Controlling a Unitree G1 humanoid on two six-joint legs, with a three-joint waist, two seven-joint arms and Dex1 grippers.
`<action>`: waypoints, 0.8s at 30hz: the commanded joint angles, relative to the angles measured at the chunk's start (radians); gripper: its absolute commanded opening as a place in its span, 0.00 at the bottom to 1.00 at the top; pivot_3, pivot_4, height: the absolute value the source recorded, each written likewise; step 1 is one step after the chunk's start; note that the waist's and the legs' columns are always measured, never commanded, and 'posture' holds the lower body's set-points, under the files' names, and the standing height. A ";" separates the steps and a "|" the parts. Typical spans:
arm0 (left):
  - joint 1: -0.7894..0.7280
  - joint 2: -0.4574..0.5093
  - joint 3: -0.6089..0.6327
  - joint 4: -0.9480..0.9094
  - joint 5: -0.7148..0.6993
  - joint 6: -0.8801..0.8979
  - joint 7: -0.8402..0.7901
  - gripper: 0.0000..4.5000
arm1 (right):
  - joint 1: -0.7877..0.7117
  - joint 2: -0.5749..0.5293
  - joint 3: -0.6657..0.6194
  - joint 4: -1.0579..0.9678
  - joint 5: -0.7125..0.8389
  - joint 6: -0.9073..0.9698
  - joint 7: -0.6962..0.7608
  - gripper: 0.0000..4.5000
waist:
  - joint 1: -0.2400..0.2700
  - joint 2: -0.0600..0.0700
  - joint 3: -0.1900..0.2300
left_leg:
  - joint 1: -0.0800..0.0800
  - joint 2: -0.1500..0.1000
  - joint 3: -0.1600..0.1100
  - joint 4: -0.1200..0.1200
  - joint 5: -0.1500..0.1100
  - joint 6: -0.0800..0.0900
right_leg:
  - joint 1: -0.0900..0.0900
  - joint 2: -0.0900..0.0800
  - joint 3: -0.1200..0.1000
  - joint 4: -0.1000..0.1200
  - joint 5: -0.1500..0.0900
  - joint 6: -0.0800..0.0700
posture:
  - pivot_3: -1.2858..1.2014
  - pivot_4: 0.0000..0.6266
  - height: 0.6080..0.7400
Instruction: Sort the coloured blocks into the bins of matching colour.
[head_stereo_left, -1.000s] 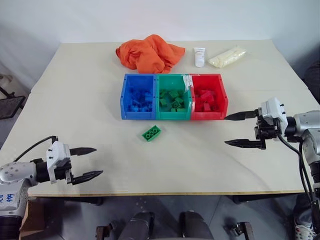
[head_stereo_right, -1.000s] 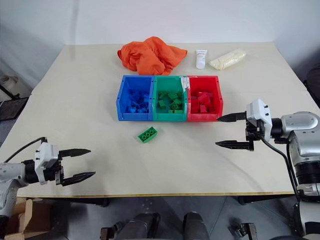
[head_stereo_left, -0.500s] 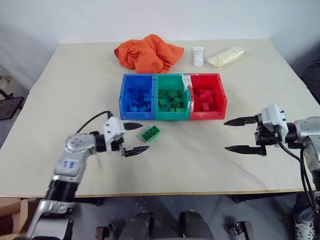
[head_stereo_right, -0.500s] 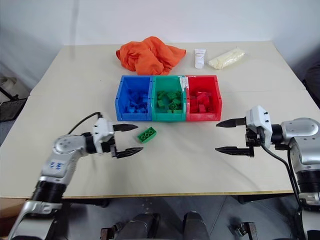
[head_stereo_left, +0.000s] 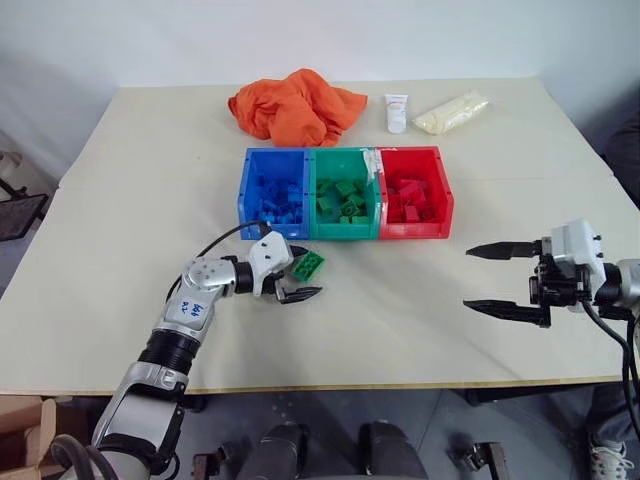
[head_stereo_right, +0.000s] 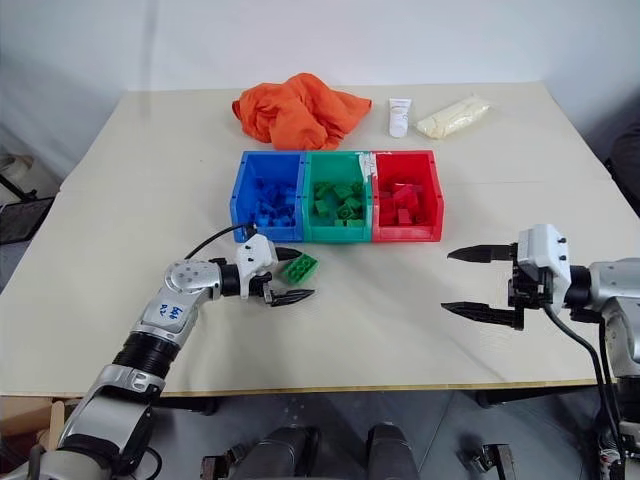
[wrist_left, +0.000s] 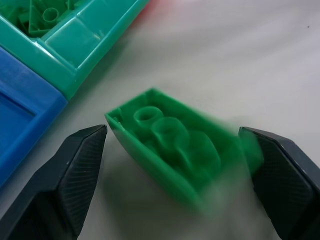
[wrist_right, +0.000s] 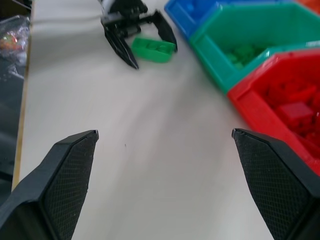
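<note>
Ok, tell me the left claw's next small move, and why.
Probably close on the green brick. The left claw has its fingers open on either side of the brick, which lies on the table in front of the green bin with no gap showing at one finger. Closing should secure it before lifting.

A green studded brick (head_stereo_left: 307, 265) lies on the cream table (head_stereo_left: 140, 200) in front of the joined blue (head_stereo_left: 272, 192), green (head_stereo_left: 345, 192) and red (head_stereo_left: 414, 190) bins; behind the bins, an orange cloth (head_stereo_left: 295, 105) and a white tube (head_stereo_left: 397, 112).
</note>
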 joint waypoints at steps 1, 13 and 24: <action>-0.005 0.003 -0.002 -0.001 0.002 0.005 -0.014 0.73 | 0.006 -0.005 -0.031 -0.026 0.011 -0.004 -0.012 1.00 | 0.000 0.000 0.000 | 0.000 0.000 0.000 0.000 0.000 0.000 | 0.000 0.000 0.000 0.000 0.000 0.000 | 0.52 0.24 1.00; -0.101 -0.031 0.044 -0.121 -0.068 0.096 -0.016 0.39 | 0.001 0.003 -0.028 -0.022 -0.004 -0.015 -0.047 1.00 | 0.003 0.000 0.000 | -0.001 0.000 -0.001 0.002 0.000 0.000 | 0.000 0.000 0.000 0.000 0.000 0.000 | 0.52 0.24 1.00; -0.388 -0.122 0.082 0.211 0.002 0.061 0.196 0.39 | 0.046 0.016 -0.048 -0.059 0.002 -0.019 -0.098 1.00 | 0.018 -0.003 0.002 | -0.002 -0.001 0.000 0.005 0.000 0.001 | 0.000 0.000 -0.002 0.000 0.000 0.001 | 0.52 0.24 1.00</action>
